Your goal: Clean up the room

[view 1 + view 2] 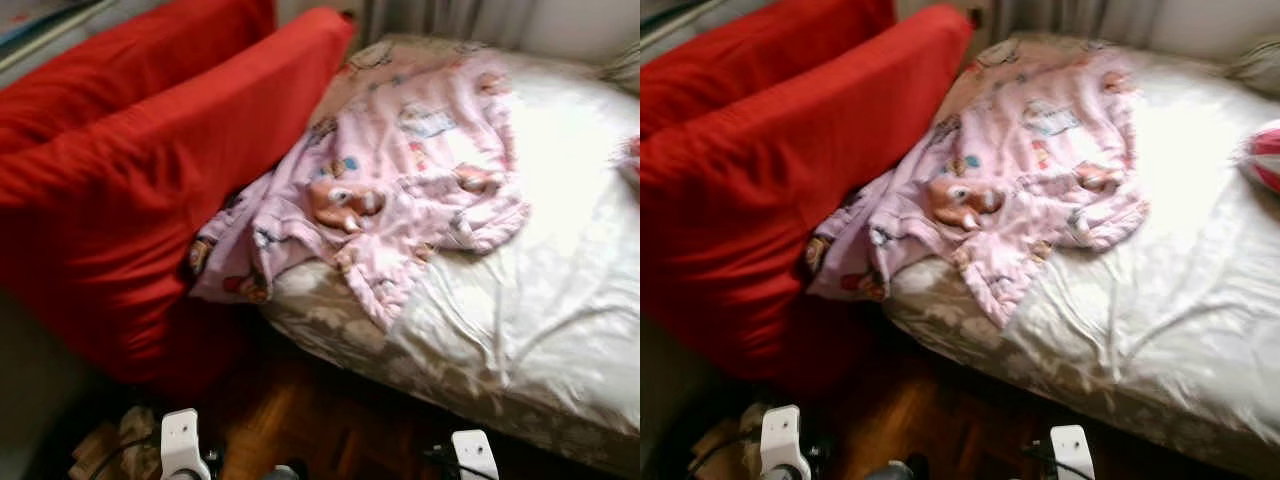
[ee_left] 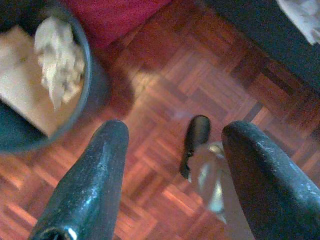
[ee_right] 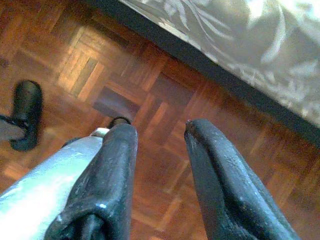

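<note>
A pink printed garment (image 1: pixel 400 170) lies crumpled across the near corner of the bed (image 1: pixel 560 300), and part of it hangs over the edge. A small pinkish cartoon face is printed on it. A red-and-white striped thing (image 1: pixel 1262 155) sits at the bed's right side. Both arms hang low by the floor in front of the bed. My left gripper (image 2: pixel 175 132) is open over the parquet, with nothing between its fingers. My right gripper (image 3: pixel 160 129) is open too, near the bed's patterned side (image 3: pixel 260 40).
A big red cushion (image 1: pixel 130 170) stands left of the bed and touches its corner. A dark bin (image 2: pixel 92 75) holding crumpled pale stuff (image 2: pixel 57 60) sits on the parquet floor (image 2: pixel 165 75) by my left arm. A pillow (image 1: pixel 1255 65) lies at the far right.
</note>
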